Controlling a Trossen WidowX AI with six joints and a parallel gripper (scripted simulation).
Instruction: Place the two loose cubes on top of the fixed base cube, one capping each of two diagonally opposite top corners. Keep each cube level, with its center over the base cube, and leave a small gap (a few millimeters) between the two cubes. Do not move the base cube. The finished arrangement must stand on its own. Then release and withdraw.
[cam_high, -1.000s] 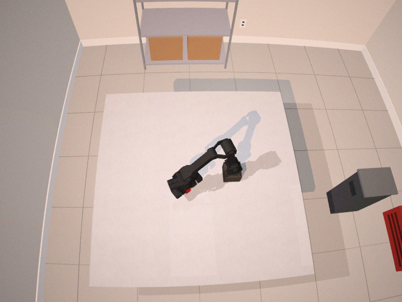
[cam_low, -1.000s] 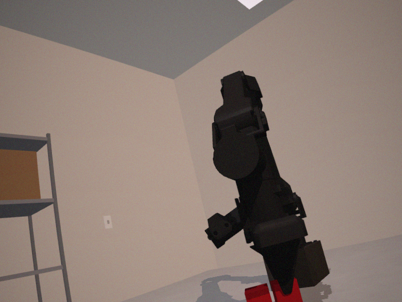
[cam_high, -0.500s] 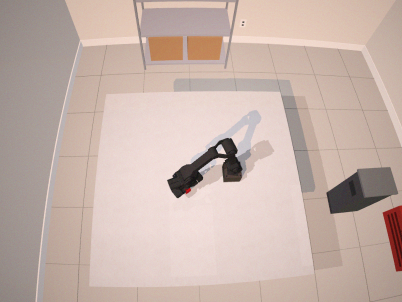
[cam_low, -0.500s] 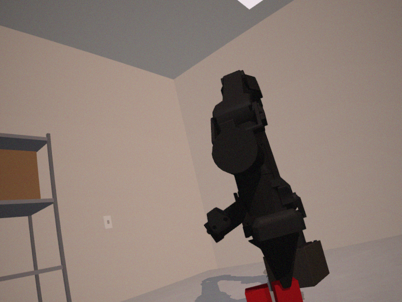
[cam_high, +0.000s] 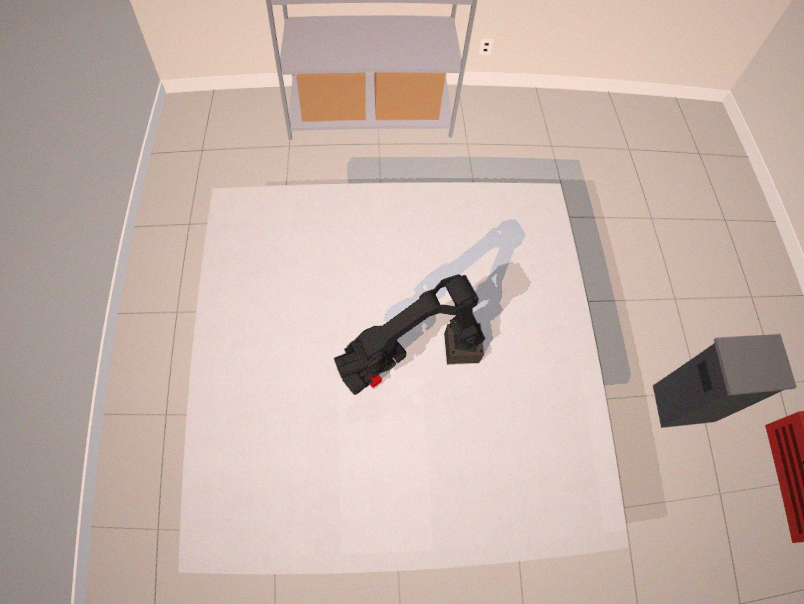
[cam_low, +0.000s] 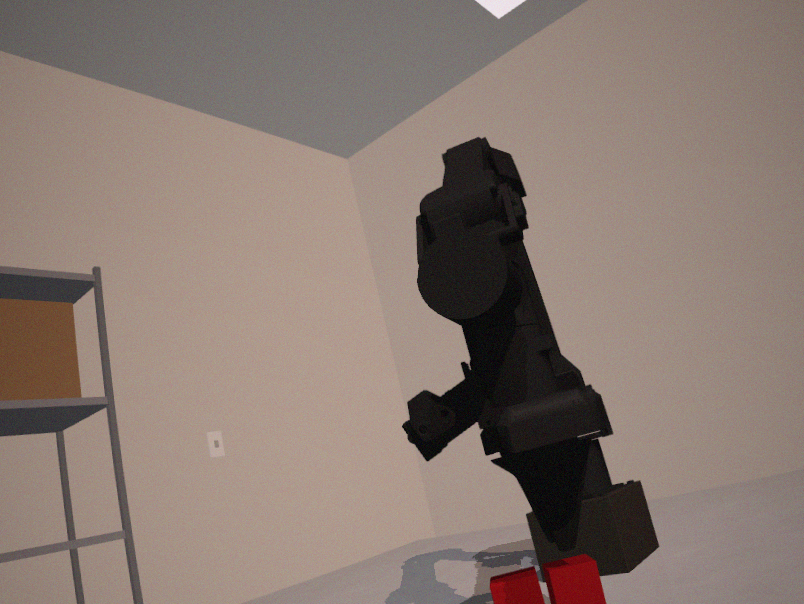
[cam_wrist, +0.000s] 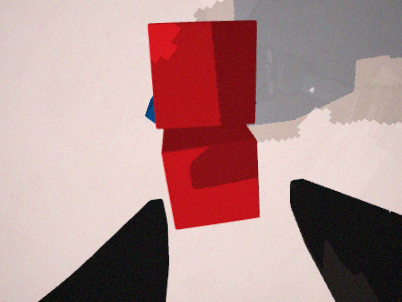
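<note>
Step in hand, as judged: release and withdrawal after setting down the second cube.

The tool (cam_wrist: 226, 216) stands part open and holds nothing. In the wrist view both dark fingers sit apart from the cubes, with bare bench (cam_wrist: 67, 50) showing in the gap on each side.

The near red cube (cam_wrist: 212, 179) lies just ahead of the tool, between the finger lines but touching neither. The far red cube (cam_wrist: 201, 74) sits directly beyond it. The two appear to meet or nearly meet along a whole side; whether a small gap remains cannot be told from the wrist view. In the exterior view a narrow slit does show between the two red tops.

Only a sliver of the blue base cube (cam_wrist: 151, 110) shows, at the left edge of the far red cube and below both. How well each red cube is centred over it cannot be confirmed.

Next move, as judged: draw the tool straight up and back, fingers kept spread, without brushing the near red cube. A sideways drift could nudge it off its corner.
</note>
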